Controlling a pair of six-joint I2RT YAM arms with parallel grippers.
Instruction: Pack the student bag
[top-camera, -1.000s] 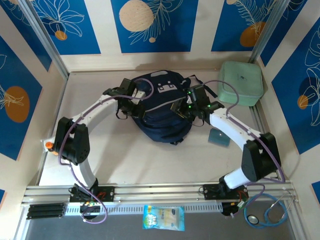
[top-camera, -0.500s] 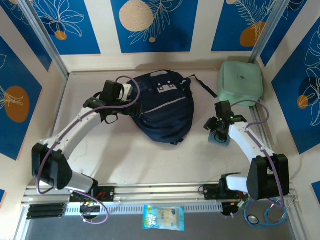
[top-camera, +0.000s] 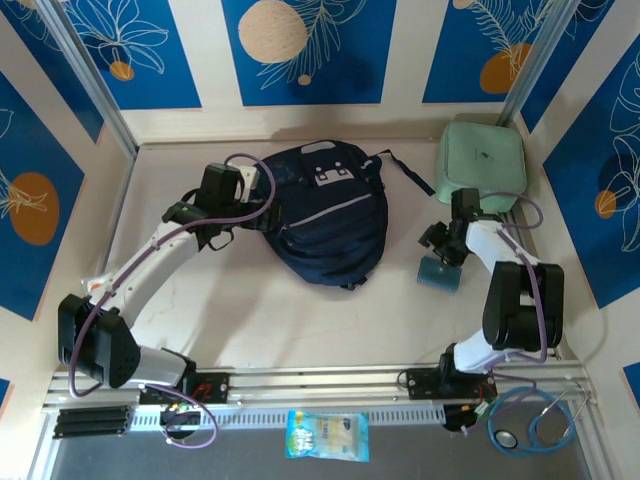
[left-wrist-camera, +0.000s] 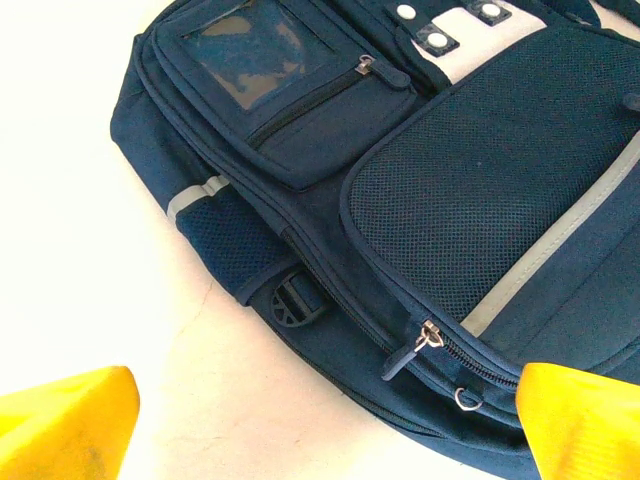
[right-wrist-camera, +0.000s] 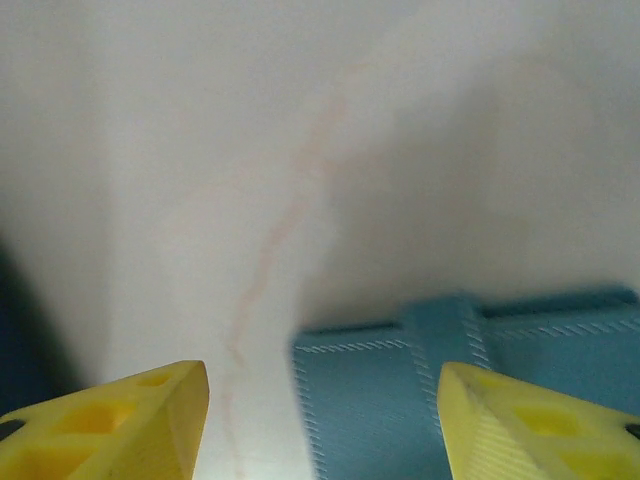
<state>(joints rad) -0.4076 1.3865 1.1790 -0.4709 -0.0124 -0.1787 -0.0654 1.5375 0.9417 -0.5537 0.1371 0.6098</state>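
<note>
The student bag, a large navy blue fabric backpack with grey-white stripes (top-camera: 330, 222), lies flat on the pale counter (left-wrist-camera: 80, 200), directly ahead of my left end effector (left-wrist-camera: 325, 410) and well off to the left of my right one. The left end effector is spread wide and holds nothing.

I judge the bag soft and floppy. It will sag and fold if lifted by the cloth, so I would pinch something small and firm. The metal zip pull (left-wrist-camera: 428, 337) lies just ahead of the left fingers, towards the right one. The black plastic buckle (left-wrist-camera: 292, 300) is a second option.

My right end effector (right-wrist-camera: 320, 395) has its jaws partly apart and empty. It hangs over a small teal-blue stitched flat pouch (right-wrist-camera: 400, 390), which runs under the right finger.

I cannot make out whether the bag's main compartment is open, since its top end is cut off in the left wrist view. From above, the zips are too small to read. The pouch's near edge is also out of frame in the right wrist view, but from above its shape is rectangular.
</note>
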